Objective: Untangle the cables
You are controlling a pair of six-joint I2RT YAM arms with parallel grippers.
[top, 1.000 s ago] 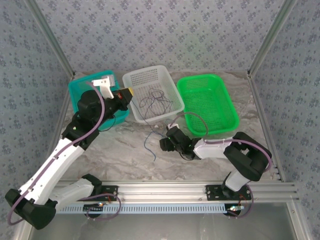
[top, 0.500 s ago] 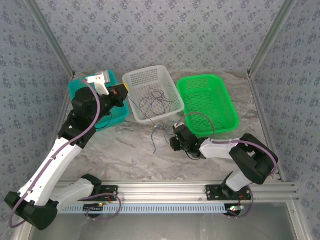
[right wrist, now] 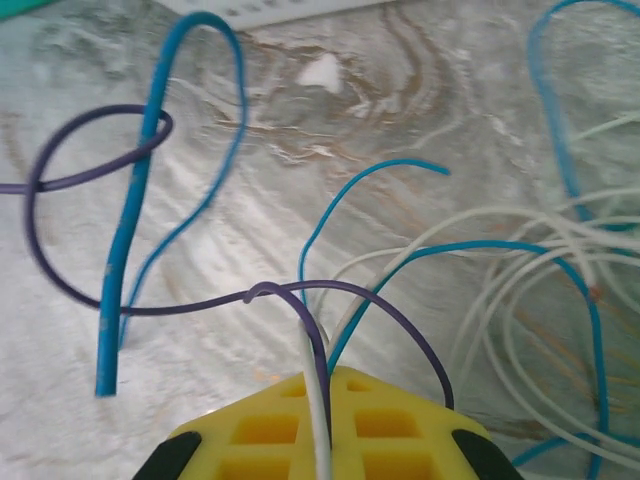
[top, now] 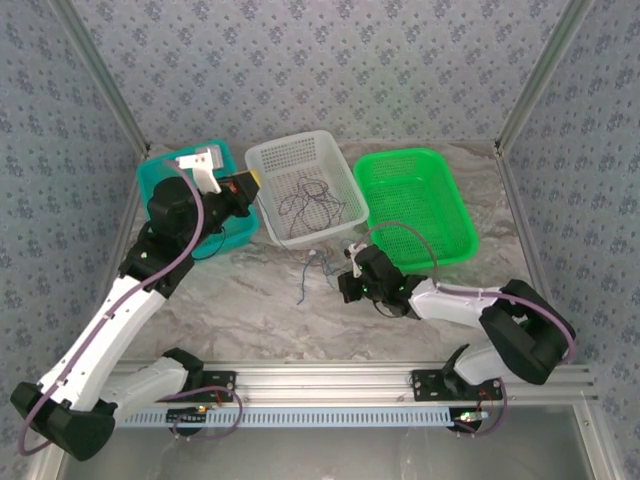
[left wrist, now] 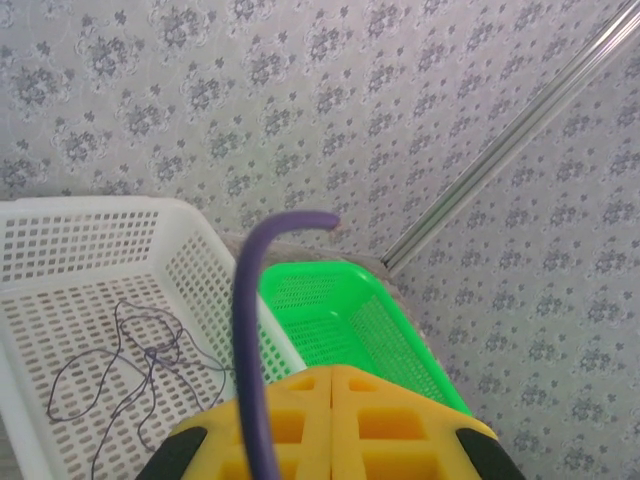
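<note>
Marble tabletop [top: 240, 305], patterned walls behind. Low on it, just in front of the white basket [top: 262, 160], the right gripper [top: 342, 284] had its pads clamped together on cream and purple strands of the cables [right wrist: 250, 295]. Blue loops lay loose on the table beside them. More dark strands lay inside the white basket. At that basket's left rim, the left gripper [left wrist: 330, 395] hung with its pads pressed together.

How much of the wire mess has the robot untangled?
Little looks done: thin dark purple wires lie looped in the white plastic basket. In hand: the right pincer is shut on a tangled bunch of thin blue, purple and cream wires on the marble table. Left: the purple loop around the blue wire, and the cream coils.
</note>
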